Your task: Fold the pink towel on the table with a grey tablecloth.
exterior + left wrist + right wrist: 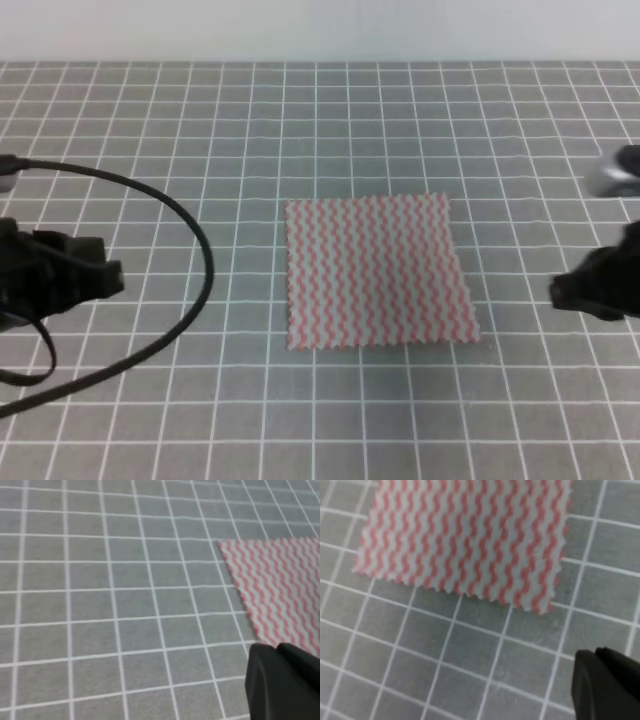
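Lying flat and unfolded in the middle of the table (320, 120), the pink towel (375, 270) shows wavy pink-and-white stripes and jagged edges. The left gripper (75, 280) and right gripper (590, 290) sit well apart from it, cut off by the frame edges; their finger spread cannot be told.

We see a pale, plain wall (320, 28) running along the 12 o'clock edge of the high view, a flat whitish band with no windows or fixtures on it. The light looks soft and even, casting only faint shadows. Where the wall ends, the tabletop (330, 420) begins, and no floor or other furniture shows.
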Motion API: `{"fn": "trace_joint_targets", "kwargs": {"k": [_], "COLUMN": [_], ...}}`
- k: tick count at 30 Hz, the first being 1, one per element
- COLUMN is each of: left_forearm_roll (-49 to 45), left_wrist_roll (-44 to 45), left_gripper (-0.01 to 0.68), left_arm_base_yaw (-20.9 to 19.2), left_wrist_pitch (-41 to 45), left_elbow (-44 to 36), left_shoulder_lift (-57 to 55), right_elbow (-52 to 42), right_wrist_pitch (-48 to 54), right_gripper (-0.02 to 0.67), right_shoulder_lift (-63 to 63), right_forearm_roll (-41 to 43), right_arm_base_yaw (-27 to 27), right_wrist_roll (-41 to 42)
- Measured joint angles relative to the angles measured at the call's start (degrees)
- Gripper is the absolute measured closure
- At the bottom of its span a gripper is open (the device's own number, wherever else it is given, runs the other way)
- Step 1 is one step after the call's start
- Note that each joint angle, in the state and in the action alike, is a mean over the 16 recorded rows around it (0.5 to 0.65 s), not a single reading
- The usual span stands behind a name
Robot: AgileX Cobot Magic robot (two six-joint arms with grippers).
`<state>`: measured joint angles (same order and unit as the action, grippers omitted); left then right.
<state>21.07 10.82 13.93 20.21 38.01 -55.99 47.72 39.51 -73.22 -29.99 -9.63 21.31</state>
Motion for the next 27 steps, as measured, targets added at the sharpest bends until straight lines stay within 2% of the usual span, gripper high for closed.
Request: {"fn": "trace_joint_targets", "kwargs": {"k": [9,16,19,27], "left_forearm_roll": [-0.3,-0.6,-0.7,-0.8], "left_wrist_roll": [1.2,1.4,1.5,1.6], "left_gripper": [0.673,0.673,0.673,0.673], "left_arm_base_yaw": [2.8,3.1,3.1,3.1], "left_wrist_pitch": [-1.7,-2.2,-2.3,-2.7], "left_elbow": [0.6,0.5,0.5,0.5], "left_shoulder_lift": [-2.4,-2.7,-3.0,-4.5], "right_elbow": [13.5,20.9,22.8,23.9], "right_wrist_pitch": [3.7,8.0,9.5,8.8], "right_gripper": [0.666,0.645,0.603,0.434], "right_shoulder_lift": [-16.9,-26.4,-29.2,-33.1], "right_forearm_roll": [18.1,24.5,24.2,20.6], "right_arm_base_yaw": [-8.7,-11.2,-11.4,-11.5], "right_wrist_roll": [-15.5,-20.7,-21.2,-21.3]}}
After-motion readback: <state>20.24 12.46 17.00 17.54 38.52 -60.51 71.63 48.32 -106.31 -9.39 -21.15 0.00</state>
